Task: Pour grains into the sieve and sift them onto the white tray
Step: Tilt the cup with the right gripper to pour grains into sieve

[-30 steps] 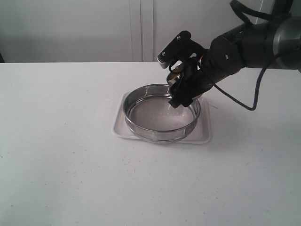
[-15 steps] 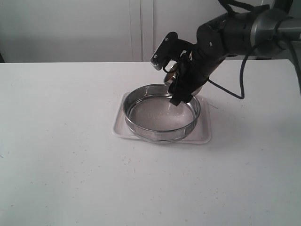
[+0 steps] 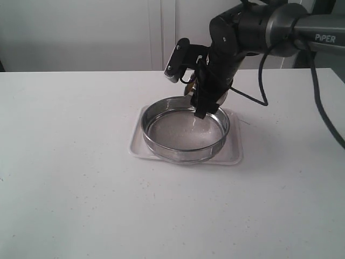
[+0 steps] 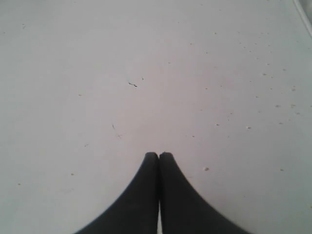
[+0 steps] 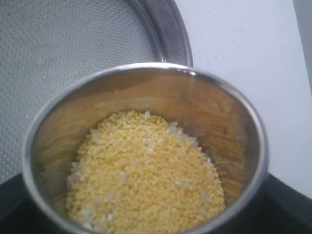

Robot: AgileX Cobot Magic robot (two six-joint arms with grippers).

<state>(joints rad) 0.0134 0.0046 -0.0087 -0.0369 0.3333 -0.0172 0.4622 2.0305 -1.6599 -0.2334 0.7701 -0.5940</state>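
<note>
My right gripper is shut on a small steel cup and holds it tilted above the far right rim of the sieve. The cup holds the grains, mostly fine yellow ones with some pale ones mixed in. The sieve's mesh and steel wall lie just beyond the cup's lip, and that part of the mesh looks bare. The sieve rests on the white tray. My left gripper is shut on nothing above the bare tabletop and is out of the exterior view.
The white tabletop spreads around the tray on all sides. A few stray grains dot the table under the left gripper. The right arm's cable hangs to the right of the tray. White cabinet doors stand behind the table.
The right arm has swung left and turned its wrist, bringing the cup further over the sieve's far rim. The sieve and tray have not moved.
</note>
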